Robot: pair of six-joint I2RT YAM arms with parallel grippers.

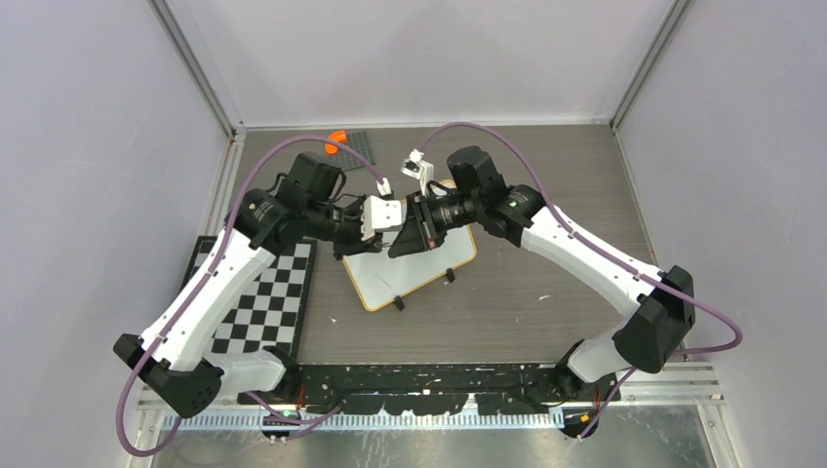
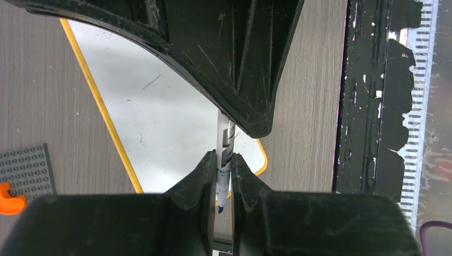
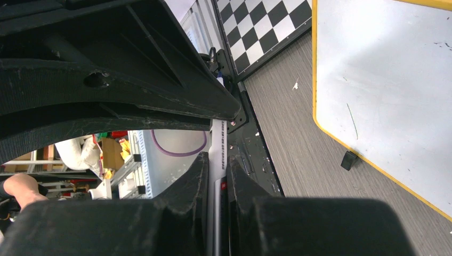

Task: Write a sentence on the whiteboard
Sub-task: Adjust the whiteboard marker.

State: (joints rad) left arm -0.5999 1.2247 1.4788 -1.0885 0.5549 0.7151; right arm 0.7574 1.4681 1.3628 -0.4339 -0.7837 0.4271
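The whiteboard [image 1: 421, 270] lies flat at mid table, white with a yellow-tan rim and black clip feet. Its face [image 2: 160, 117] shows only faint stray marks; no blue sentence is visible on it in any view [image 3: 384, 80]. My two grippers meet tip to tip well above the board's middle. The left gripper [image 1: 388, 216] is shut on a white marker [image 2: 225, 152] near its bare blue tip. The right gripper [image 1: 406, 230] is shut on the same marker's barrel [image 3: 217, 141]. The marker is hidden between the jaws in the top view.
A black-and-white checkerboard mat [image 1: 263, 292] lies left of the board. A dark grey studded plate [image 1: 353, 144] with an orange piece [image 1: 337, 137] sits at the back. A black strip [image 1: 419, 375] runs along the table's near edge.
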